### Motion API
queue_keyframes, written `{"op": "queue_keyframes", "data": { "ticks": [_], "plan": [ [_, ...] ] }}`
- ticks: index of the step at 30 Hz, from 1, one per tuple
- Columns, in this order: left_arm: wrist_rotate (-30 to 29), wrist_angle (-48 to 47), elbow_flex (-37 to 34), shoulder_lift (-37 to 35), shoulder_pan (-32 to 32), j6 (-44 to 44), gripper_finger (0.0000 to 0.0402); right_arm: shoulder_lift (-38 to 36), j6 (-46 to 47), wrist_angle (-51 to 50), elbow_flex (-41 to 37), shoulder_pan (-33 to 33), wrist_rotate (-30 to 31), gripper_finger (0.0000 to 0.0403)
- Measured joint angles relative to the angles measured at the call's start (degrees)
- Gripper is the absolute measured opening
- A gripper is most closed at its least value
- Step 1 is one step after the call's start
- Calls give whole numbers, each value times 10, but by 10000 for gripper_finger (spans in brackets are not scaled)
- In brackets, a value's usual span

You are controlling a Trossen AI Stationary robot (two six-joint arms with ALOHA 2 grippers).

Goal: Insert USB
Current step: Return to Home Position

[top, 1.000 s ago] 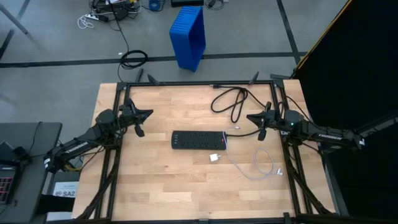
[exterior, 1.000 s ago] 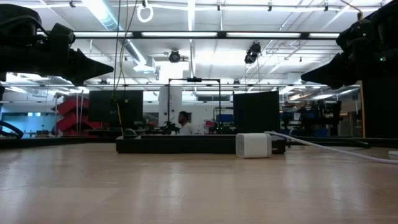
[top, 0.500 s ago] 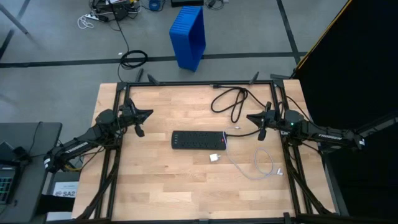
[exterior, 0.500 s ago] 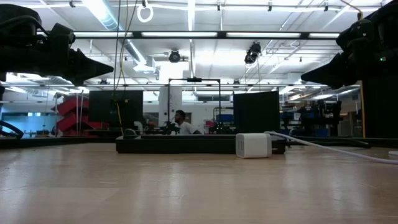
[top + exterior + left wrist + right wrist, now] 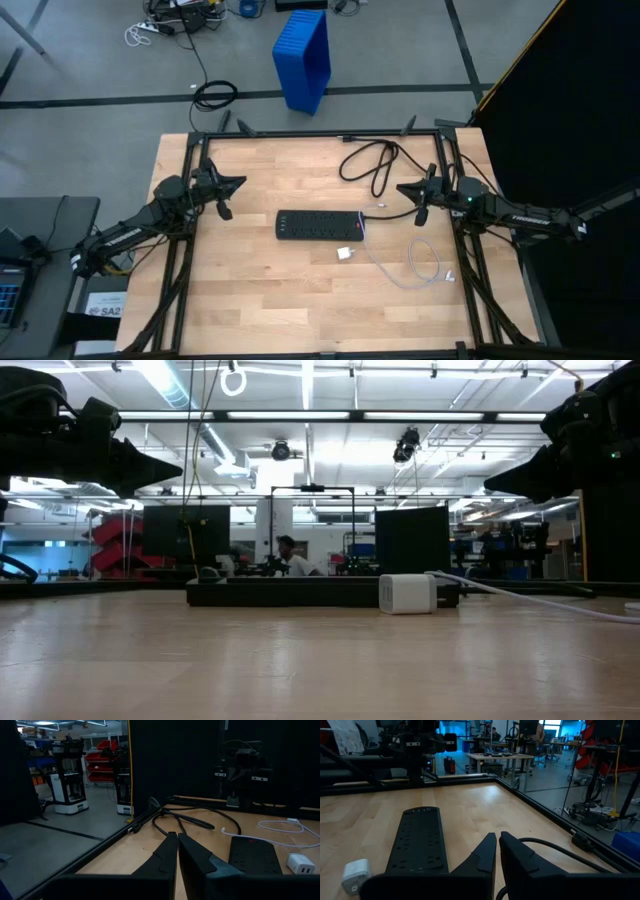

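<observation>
Pale wooden planks of the table (image 5: 250, 290) fill the high view, with grey floor and a blue bin (image 5: 303, 58) beyond its far edge. Over the left side hovers the left gripper (image 5: 240, 183), its fingers (image 5: 165, 855) pressed together with nothing between them. Well ahead of its tips lies the black power strip (image 5: 318, 226), flat and roughly midway between the two grippers. Just beside the strip, on its near side and closer to the right gripper, sits the small white charger adapter (image 5: 345, 256). From the strip's right end the USB cable (image 5: 425, 265) trails into a loose loop near the right gripper; its plug ends are too small to make out, and whether one touches the strip cannot be told. A black cord (image 5: 370, 165) curls on the far side. The right gripper (image 5: 400, 188) hangs over the right side, fingers (image 5: 482, 855) closed and empty. At table height both arms are cut off at the edges, and a person (image 5: 290, 558) shows dimly far behind.
</observation>
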Motion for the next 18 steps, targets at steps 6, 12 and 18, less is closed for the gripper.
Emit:
{"op": "queue_keyframes", "data": {
  "ticks": [6, 12, 18],
  "plan": [
    [0, 0, 0, 0, 0, 0, 0, 0, 0, 0, 0, 0, 0, 9],
    [0, 0, 0, 0, 0, 0, 0, 0, 0, 0, 0, 0, 0, 3],
    [0, 0, 0, 0, 0, 0, 0, 0, 0, 0, 0, 0, 0, 4]
  ]
}}
